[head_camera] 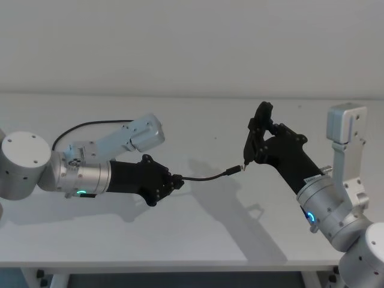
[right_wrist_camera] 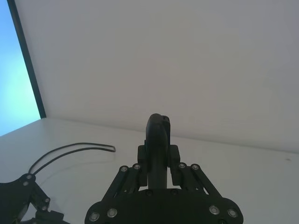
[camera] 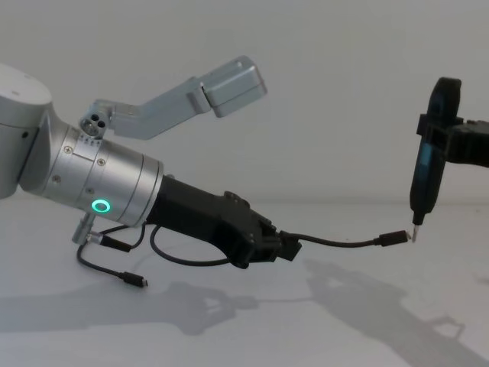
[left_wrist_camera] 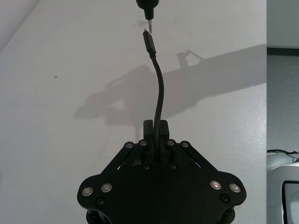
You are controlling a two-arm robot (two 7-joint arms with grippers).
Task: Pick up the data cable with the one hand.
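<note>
The data cable (head_camera: 207, 177) is a thin black cord. My left gripper (head_camera: 179, 180), with a silver wrist and a green ring, is shut on it a short way from one plug. In the left wrist view the cord (left_wrist_camera: 159, 88) rises from the closed fingers (left_wrist_camera: 148, 127) to a metal-tipped plug (left_wrist_camera: 148, 43). That plug (camera: 393, 238) hangs above the table, almost touching the pointed tip of a narrow black tool (camera: 428, 160). My right gripper (head_camera: 270, 135) is shut on this tool (right_wrist_camera: 159, 126). The cable's other plug (camera: 137, 281) lies on the table under the left arm.
The rest of the cable loops behind the left arm (head_camera: 90, 125) on the white table (head_camera: 216, 234). The loop (right_wrist_camera: 70, 151) lies flat. A plain wall stands behind the table's far edge (head_camera: 192, 95). The table's front edge (head_camera: 180, 264) is close to me.
</note>
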